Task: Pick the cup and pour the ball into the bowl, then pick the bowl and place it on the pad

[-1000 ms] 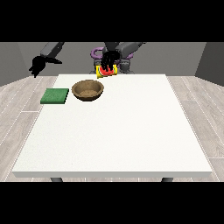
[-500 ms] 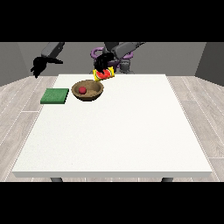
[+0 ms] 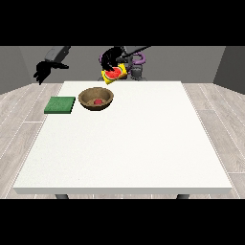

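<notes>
Ball [image 3: 99, 101] sits in bowl [image 3: 96, 99] near tabletop's far left corner, beside pad [image 3: 60, 105]; hand at the view's right [image 3: 111, 58] grips tilted cup [image 3: 115, 74]; hand at the view's left [image 3: 43, 71] hangs relaxed.

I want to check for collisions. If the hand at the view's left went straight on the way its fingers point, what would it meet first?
The hand at the view's left points down and leftward, beyond the table edge. Its way looks free; the pad lies further right, though depth is unclear.

The hand at the view's right [image 3: 111, 58] is raised above the table's far edge, fingers curled around a tilted object. The hand at the view's left [image 3: 42, 71] hangs off to the side, fingers drooping downward, holding nothing.
</notes>
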Robot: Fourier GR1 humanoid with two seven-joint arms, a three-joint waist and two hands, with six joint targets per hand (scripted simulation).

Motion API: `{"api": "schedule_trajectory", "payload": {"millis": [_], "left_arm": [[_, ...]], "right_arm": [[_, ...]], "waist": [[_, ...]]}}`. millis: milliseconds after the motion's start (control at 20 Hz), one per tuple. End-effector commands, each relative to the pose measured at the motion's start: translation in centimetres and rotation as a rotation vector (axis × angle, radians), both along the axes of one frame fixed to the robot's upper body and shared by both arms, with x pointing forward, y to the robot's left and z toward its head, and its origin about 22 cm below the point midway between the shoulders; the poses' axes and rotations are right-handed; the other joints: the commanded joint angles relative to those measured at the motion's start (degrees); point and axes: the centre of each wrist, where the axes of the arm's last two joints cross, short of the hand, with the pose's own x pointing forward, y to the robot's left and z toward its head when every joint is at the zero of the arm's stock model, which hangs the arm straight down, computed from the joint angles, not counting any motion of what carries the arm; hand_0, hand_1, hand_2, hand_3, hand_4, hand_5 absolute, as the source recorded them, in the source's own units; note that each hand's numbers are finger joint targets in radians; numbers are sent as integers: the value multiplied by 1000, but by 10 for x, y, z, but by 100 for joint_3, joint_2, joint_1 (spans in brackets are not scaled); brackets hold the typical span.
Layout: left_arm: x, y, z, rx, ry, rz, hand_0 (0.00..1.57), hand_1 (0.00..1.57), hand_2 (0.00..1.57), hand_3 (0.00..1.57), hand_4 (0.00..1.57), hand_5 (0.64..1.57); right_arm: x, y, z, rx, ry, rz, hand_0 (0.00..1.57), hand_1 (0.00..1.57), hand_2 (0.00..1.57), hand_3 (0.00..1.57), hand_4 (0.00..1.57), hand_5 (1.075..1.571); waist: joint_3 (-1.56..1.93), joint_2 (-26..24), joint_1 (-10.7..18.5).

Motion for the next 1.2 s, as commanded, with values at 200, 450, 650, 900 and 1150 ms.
{"api": "schedule_trajectory", "payload": {"millis": [200,450,650,900,1150], "left_arm": [[3,10,10,-56,13,-4,1526,1526,1571,1571,1201,1462],[19,60,43,-604,56,39,364,364,1571,1571,993,1555],[26,104,47,-855,159,43,370,370,1571,1571,864,1568],[27,118,45,-1234,278,-33,1244,1244,1571,1243,907,1546],[34,141,38,-1502,364,-117,782,782,704,94,861,1531]], "right_arm": [[-4,2,-9,44,74,27,0,0,0,0,460,1556],[-18,-19,-12,72,77,-79,0,0,0,0,482,1561],[-26,-29,-11,83,66,-143,0,0,0,0,482,1561],[-8,-20,4,101,-21,-118,0,0,0,0,225,1565],[5,2,6,145,-76,-54,0,0,0,0,385,1569]], "waist": [[-4,111,152],[-22,154,908],[-21,217,1291],[-33,1056,1239],[-30,1595,909]]}}
